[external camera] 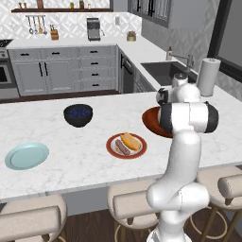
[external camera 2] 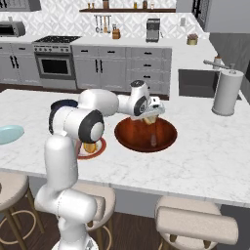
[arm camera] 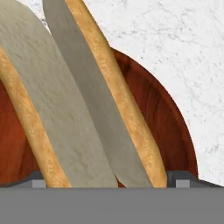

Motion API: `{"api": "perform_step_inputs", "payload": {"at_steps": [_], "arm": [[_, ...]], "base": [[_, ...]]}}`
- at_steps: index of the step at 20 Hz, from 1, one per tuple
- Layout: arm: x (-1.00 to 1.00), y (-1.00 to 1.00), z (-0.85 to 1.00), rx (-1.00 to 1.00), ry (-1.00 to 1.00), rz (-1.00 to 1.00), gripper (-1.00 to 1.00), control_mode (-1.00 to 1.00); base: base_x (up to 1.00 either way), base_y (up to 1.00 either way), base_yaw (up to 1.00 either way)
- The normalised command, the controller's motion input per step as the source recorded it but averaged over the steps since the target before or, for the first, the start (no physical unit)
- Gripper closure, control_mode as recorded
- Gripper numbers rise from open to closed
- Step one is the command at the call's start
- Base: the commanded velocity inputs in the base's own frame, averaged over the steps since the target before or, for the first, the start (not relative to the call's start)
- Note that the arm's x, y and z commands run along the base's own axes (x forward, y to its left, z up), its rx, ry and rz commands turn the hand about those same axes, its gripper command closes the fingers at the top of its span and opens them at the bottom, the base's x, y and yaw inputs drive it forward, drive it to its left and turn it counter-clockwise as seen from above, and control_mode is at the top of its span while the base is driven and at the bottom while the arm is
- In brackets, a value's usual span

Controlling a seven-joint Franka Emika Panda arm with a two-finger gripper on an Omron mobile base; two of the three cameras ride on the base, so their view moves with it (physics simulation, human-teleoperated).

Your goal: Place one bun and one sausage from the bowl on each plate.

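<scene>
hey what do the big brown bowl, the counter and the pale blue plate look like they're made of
The bowl looks like polished wood: reddish-brown with dark grain streaks and a soft sheen. The counter looks like polished marble or a similar stone, white with thin grey veins. The pale blue plate looks like glazed ceramic, smooth and plain, though plastic can't be ruled out.

End effector (external camera 2: 151, 117) hung over the wooden bowl (external camera 2: 145, 135), closed on a bun (external camera 2: 150, 118), above the bowl's rear part. A sausage (external camera 2: 154, 140) lay inside the bowl near the front. Bowl sat on the white marble table (external camera 2: 205, 151). Red-rimmed plate (external camera 2: 93, 148) just left of the bowl, mostly hidden behind the arm's elbow, something orange-tan on it. Pale blue-green plate (external camera 2: 9, 133) at far left edge. Dark bowl (external camera 2: 62, 104) behind the arm. Paper towel roll (external camera 2: 226, 92) upright at right, near the sink (external camera 2: 195, 83).
</scene>
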Motion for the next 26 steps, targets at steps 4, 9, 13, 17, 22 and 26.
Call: {"api": "perform_step_inputs", "payload": {"at_steps": [4,9,13,17,22,26], "arm": [[-1.0,0.59,0.91,0.3,0.0,-0.11,1.0,-1.0],[-1.0,0.68,0.84,0.25,0.1,-0.15,1.0,-1.0],[-1.0,0.67,0.21,0.06,0.22,-0.2,1.0,-1.0],[-1.0,0.59,-0.24,-0.04,0.2,-0.21,1.0,-1.0],[-0.76,0.03,-0.14,0.03,0.06,-0.07,1.0,-1.0],[0.0,0.0,0.0,0.0,0.0,0.0,1.0,-1.0]], "base": [[0.0,0.0,0.0],[0.0,0.0,0.0],[0.0,0.0,0.0],[0.0,0.0,0.0],[0.0,0.0,0.0],[0.0,0.0,0.0]]}}
